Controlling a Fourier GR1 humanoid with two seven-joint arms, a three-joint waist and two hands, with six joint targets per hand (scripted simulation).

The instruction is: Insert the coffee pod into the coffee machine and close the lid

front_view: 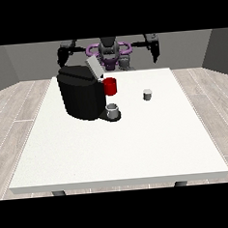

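A black coffee machine [80, 95] stands on the left half of the white table [118, 149]. Its grey lid [94, 68] is tilted up and open. A red part [110, 86] shows on its front, with a grey cup [113, 111] on the base below. The small grey coffee pod [147, 94] stands upright on the table, right of the machine. The hand at the view's left [61, 56] hangs behind the machine, above the table's far edge. The hand at the view's right [155, 51] hangs at the far edge, well behind the pod. Neither hand touches anything.
The robot's torso [109, 52] stands behind the far table edge at the centre. The wide near part of the table lies in front of the machine and pod. A wooden floor [18, 109] surrounds the table.
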